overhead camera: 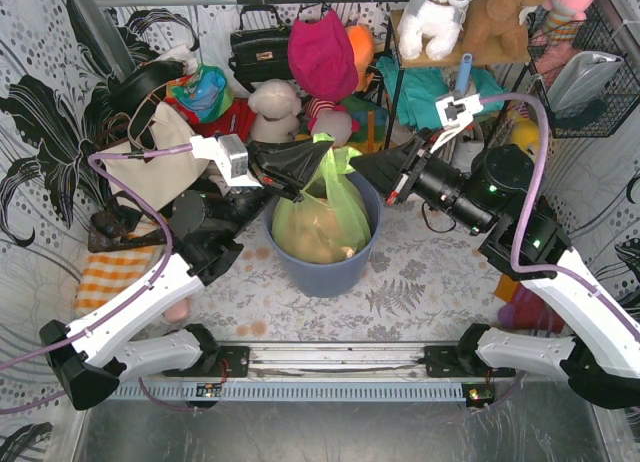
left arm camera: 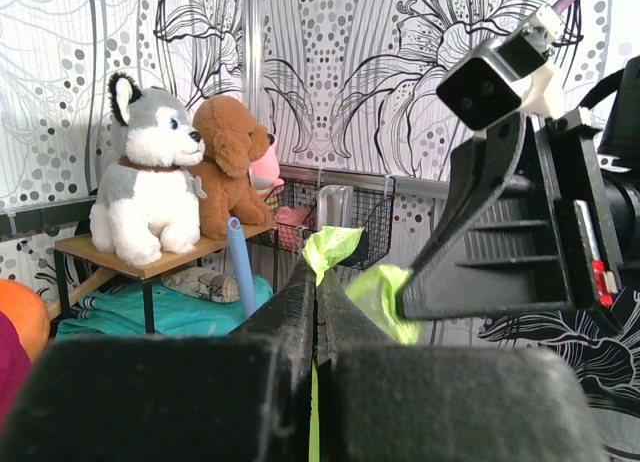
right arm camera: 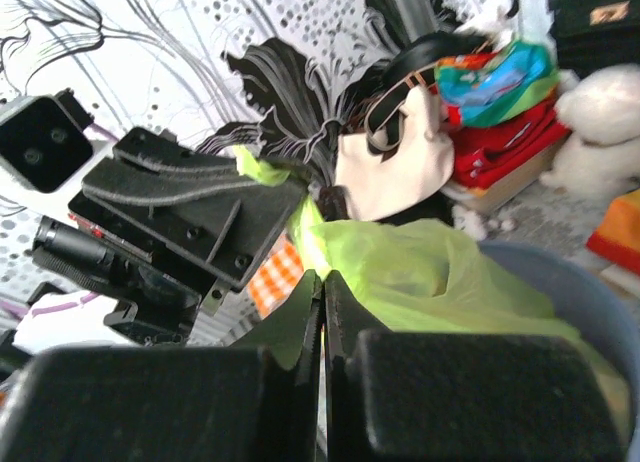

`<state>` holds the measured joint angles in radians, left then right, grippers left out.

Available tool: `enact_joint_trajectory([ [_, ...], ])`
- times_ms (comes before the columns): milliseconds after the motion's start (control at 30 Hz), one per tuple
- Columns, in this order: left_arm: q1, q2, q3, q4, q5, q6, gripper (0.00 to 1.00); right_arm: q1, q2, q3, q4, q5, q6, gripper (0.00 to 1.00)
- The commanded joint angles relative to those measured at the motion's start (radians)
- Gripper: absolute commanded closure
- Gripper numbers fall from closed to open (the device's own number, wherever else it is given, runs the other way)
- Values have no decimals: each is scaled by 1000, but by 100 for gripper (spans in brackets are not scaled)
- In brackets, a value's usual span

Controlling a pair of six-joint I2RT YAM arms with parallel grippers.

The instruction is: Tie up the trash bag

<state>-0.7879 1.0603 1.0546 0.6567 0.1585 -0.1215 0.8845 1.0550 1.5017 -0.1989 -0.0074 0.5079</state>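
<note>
Right now the trash bag (overhead camera: 322,210) is sitting inside the round blue bin (overhead camera: 330,274), which is standing near the middle of the leaf-patterned surface (overhead camera: 420,292) between the two arms. The bag's thin green plastic is rising above the bin's rim, and crumpled tan paper is showing through its lower part. The left claw (overhead camera: 314,162) is extending in from the left and pinching a flap at the bag's top. Its two fingers are pressing together, and the left wrist view is showing a strip of green film running down the seam between them. The right claw (overhead camera: 358,168) is extending in from the right at about the same height. Its fingers are likewise clamping tight on green plastic, as the right wrist view is showing. The two claws are hovering just beside each other above the bin, tips pointing toward one another. Behind the bin, a cream tote (overhead camera: 150,157) is leaning at the left, and a plush husky (overhead camera: 435,12) is sitting high at the back.
</note>
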Motion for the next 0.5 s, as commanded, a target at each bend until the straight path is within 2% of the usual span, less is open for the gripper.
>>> enact_joint_trajectory([
  [0,10,-22,15,17,-16,14,100,8,-18,-42,-18,-109,93,100],
  [167,12,-19,14,18,-18,11,100,35,-22,-101,22,-156,173,100],
  [467,13,-10,9,21,-14,-1,100,134,17,-153,95,-60,219,100],
])
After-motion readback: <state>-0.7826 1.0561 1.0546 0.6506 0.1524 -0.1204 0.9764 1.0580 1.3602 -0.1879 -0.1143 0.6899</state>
